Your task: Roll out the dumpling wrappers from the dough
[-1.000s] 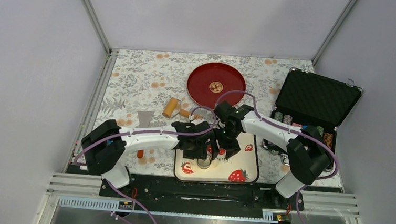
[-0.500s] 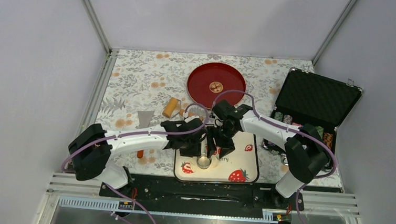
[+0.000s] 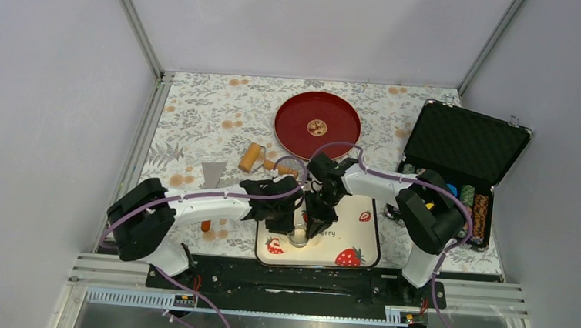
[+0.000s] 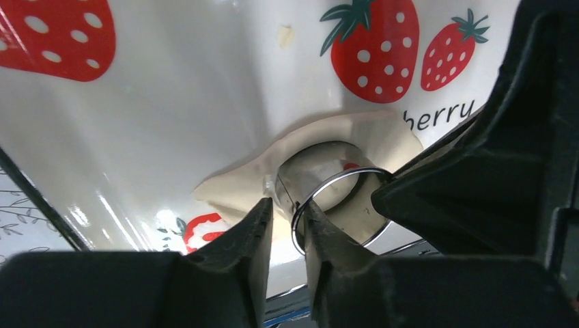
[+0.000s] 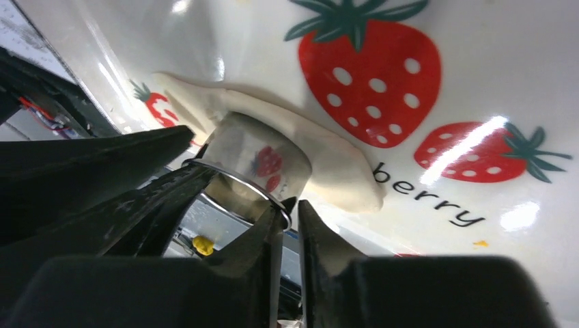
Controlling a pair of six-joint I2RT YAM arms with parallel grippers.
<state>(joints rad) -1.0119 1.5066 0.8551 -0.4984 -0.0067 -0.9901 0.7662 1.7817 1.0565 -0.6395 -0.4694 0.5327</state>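
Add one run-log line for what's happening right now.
left gripper: jaws on ring cutter rim | right gripper: jaws on same rim | ring cutter: standing on flattened dough | dough: on strawberry mat

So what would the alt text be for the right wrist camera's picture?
The right gripper pinches the near rim of a shiny metal ring cutter standing on a flattened patch of cream dough, on a glossy white mat printed with red strawberries.

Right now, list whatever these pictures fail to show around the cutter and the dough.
- Top view: the left gripper and right gripper cover most of the dough.
- Left wrist: fingers cover the near rim of the ring cutter.
- Right wrist: the cutter's wall hides what lies inside it.
- Wrist views: unclear whether either gripper clamps the rim.
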